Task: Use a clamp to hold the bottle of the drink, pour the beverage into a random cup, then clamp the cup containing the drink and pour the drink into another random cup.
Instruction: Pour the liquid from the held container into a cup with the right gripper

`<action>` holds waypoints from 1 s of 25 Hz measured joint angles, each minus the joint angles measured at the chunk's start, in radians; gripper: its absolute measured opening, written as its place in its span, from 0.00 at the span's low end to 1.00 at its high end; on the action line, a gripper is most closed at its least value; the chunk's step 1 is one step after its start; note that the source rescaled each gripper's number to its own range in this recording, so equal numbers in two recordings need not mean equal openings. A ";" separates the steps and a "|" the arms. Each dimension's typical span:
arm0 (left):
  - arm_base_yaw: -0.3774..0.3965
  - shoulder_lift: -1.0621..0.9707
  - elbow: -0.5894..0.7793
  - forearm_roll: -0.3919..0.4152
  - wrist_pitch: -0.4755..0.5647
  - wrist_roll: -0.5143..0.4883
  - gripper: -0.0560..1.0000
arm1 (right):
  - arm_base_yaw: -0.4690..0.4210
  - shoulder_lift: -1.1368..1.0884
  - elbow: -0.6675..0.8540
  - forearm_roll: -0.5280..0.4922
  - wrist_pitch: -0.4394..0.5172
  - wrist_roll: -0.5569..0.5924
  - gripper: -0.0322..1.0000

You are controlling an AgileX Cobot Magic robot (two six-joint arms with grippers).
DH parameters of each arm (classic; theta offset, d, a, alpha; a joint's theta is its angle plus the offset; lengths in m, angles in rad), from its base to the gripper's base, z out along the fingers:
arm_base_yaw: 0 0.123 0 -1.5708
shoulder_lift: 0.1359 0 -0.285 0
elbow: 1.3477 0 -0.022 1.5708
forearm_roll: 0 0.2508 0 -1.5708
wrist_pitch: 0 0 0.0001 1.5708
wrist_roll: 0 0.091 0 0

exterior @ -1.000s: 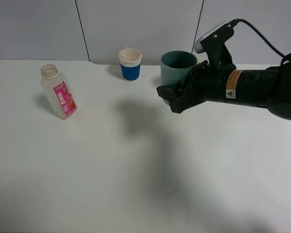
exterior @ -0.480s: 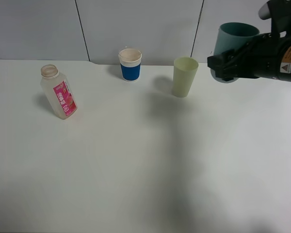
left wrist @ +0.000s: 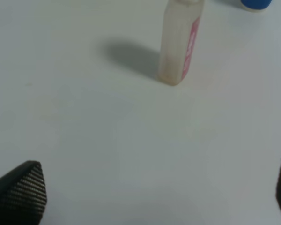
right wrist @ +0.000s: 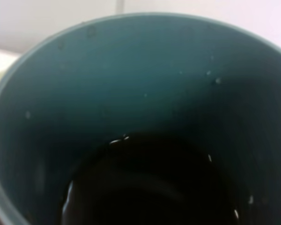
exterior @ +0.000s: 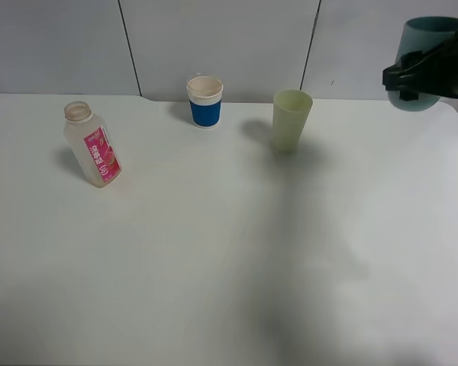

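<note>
Teal cup [exterior: 426,34]: held above the white table [exterior: 214,267] at far right, clamped in the right gripper [exterior: 403,78], whose arm is cut off by the frame edge; its wrist view shows only the cup's inside, with dark liquid [right wrist: 145,187] at the bottom. On the table, 3 items: bottle [exterior: 92,145] at left, blue cup [exterior: 204,101] far centre, pale green cup [exterior: 291,120] to its right, contents indiscernible. Left gripper [left wrist: 152,192]: only 2 fingertips [left wrist: 19,194] visible, jaws wide apart and empty, bottle beyond them.

Mostly plastic, matt surround
bottle [exterior: 91,155] translucent plastic; blue cup [exterior: 204,107] looks paper; pale green cup [exterior: 291,122] and teal cup [exterior: 427,32] smooth plastic; table [exterior: 214,267] matt white.
</note>
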State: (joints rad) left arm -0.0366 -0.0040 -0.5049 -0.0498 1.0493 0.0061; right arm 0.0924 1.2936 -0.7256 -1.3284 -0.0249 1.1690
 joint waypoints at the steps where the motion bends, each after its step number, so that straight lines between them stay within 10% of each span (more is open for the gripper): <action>1: 0.000 0.000 0.000 0.000 0.000 -0.006 1.00 | -0.001 0.004 -0.017 -0.066 0.025 0.069 0.03; 6: 0.000 0.000 0.000 0.000 0.000 0.000 1.00 | -0.005 0.057 -0.063 -0.266 0.070 0.222 0.03; 25: 0.000 0.000 0.000 0.000 0.000 -0.006 1.00 | 0.181 0.467 -0.321 -0.399 0.160 0.443 0.03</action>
State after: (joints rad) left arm -0.0366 -0.0040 -0.5049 -0.0498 1.0493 0.0000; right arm 0.2738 1.7603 -1.0470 -1.7274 0.1352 1.6120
